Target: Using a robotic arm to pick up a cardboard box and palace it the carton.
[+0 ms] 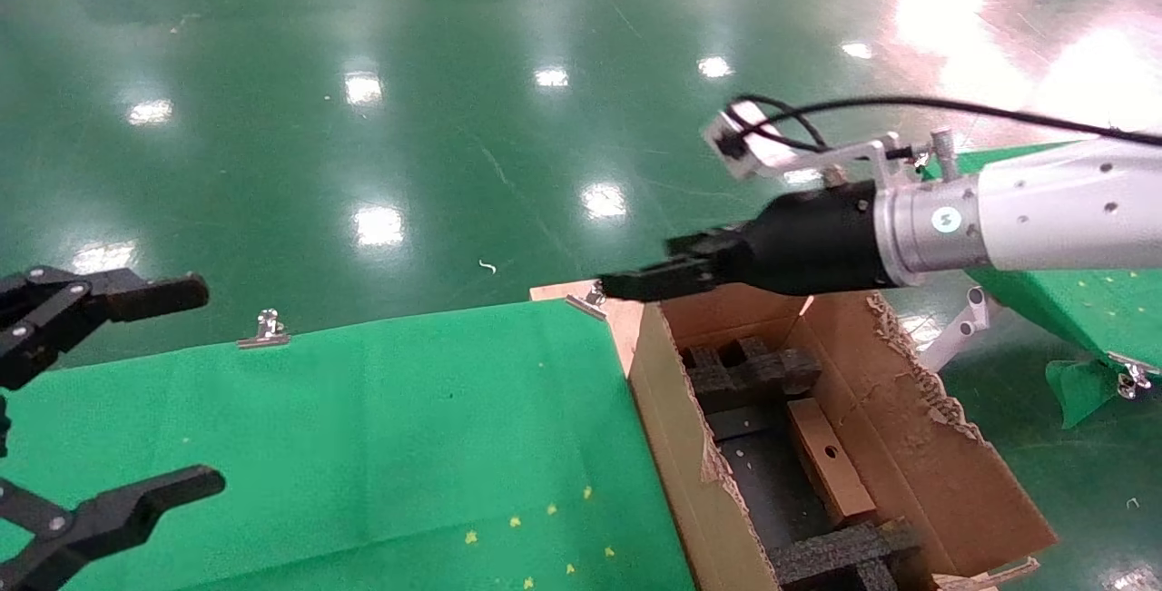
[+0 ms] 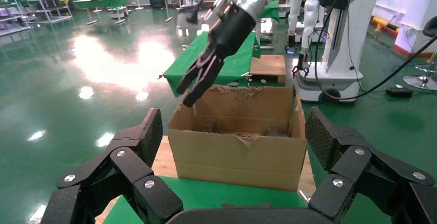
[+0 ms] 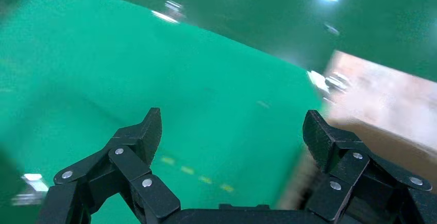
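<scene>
You've got one green-covered table (image 1: 390, 428) filling the lower left of the head view, with two silver clips pinning the cloth on its far edge: one clip (image 1: 264, 330) toward the left, the other clip (image 1: 588, 302) at the corner by the carton. A second green-draped table (image 1: 1080, 300) sits behind your right arm, with a green shiny floor (image 1: 363, 119) all around.

One carton (image 1: 917, 446) stands right against the table's right end, open on top, flaps ragged and torn. Inside it you can see two black foam inserts, the far foam insert (image 1: 744, 369) and the near foam insert (image 1: 844, 550).

One cardboard box (image 1: 829, 471), the slim one with the round hole, is already lying inside the carton between those two inserts, tilted against the right-hand wall.

Your robotic arm (image 1: 1026, 214) reaches in from the right, above the carton's far left corner. Its right gripper (image 1: 635, 285) holds nothing, and the wrist view shows the fingers (image 3: 139, 131) spread wide over the green cloth.

The left gripper (image 1: 136, 391) is parked at the left edge over the table, jaws also splayed apart and empty, looking straight at the carton in its own wrist view.
</scene>
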Controlling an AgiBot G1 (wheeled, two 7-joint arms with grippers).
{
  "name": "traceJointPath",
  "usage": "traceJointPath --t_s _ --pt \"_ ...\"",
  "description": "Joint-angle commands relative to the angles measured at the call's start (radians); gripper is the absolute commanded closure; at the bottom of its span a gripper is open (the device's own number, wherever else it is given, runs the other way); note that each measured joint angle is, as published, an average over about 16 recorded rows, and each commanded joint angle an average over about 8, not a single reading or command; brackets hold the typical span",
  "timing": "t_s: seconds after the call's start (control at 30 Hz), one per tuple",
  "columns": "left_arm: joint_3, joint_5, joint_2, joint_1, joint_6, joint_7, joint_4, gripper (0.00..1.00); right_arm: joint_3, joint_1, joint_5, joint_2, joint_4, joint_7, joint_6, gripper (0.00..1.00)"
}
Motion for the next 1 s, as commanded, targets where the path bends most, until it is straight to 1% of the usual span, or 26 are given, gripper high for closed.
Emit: traceJointPath --t_s 0.03,1.0 --pt "0.0 0.0 0.0 0.0 0.0 0.0 0.0 0.0 0.022 -0.015 0.008 -0.002 0.0 -0.018 -0.011 0.0" --pt "0.0 0.0 0.0 0.0 0.0 0.0 0.0 0.0 0.599 -0.424 0.207 -0.057 -0.006 -0.492 -0.309 0.0"
